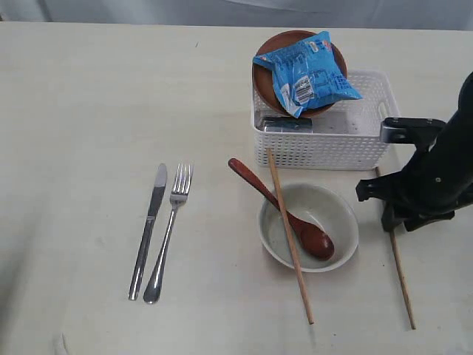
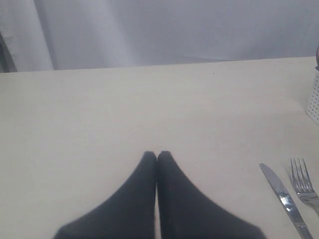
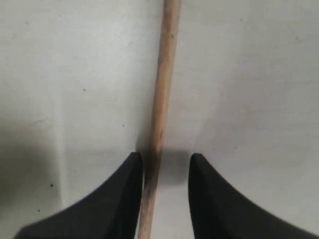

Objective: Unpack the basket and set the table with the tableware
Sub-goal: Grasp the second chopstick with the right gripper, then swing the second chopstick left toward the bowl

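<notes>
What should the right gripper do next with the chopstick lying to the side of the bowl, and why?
Probably close the right gripper on the chopstick. The stick lies on the table between the two fingers, close against one and with a gap to the other, so it is not yet gripped. The second chopstick lies apart, across the bowl.

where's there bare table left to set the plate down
Widest bare patch: the table left of and beyond the knife and fork. A narrower strip lies between the fork and the bowl. Crowded around the basket, bowl and chopsticks, with the right claw there.
</notes>
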Robot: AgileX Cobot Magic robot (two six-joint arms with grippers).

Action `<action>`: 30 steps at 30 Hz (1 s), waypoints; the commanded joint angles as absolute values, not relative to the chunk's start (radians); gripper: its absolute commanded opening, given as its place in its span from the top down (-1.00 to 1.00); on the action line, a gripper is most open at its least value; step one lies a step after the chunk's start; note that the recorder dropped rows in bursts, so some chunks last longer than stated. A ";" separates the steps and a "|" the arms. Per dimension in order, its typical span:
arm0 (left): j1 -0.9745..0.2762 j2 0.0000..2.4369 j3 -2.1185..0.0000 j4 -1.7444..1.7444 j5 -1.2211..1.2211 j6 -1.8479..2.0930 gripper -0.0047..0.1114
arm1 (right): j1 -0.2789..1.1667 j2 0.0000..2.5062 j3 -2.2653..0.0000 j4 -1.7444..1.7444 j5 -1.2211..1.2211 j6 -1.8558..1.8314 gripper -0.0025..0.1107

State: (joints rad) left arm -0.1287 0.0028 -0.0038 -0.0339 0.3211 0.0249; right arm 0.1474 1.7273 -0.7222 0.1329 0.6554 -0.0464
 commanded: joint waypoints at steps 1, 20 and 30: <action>-0.126 0.000 0.000 -0.031 0.320 0.031 0.92 | 0.172 1.729 -0.721 0.133 0.649 -0.113 0.66; -0.126 0.000 0.000 -0.031 0.320 0.031 0.92 | 0.191 1.636 -0.721 0.099 0.697 -0.089 0.96; -0.126 0.000 0.000 -0.031 0.320 0.031 0.92 | 0.191 1.541 -0.719 0.107 0.759 -0.151 0.91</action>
State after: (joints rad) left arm -0.1287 0.0028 -0.0038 -0.0339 0.3211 0.0249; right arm 0.1905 1.5513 -0.7216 0.1109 0.7418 -0.1063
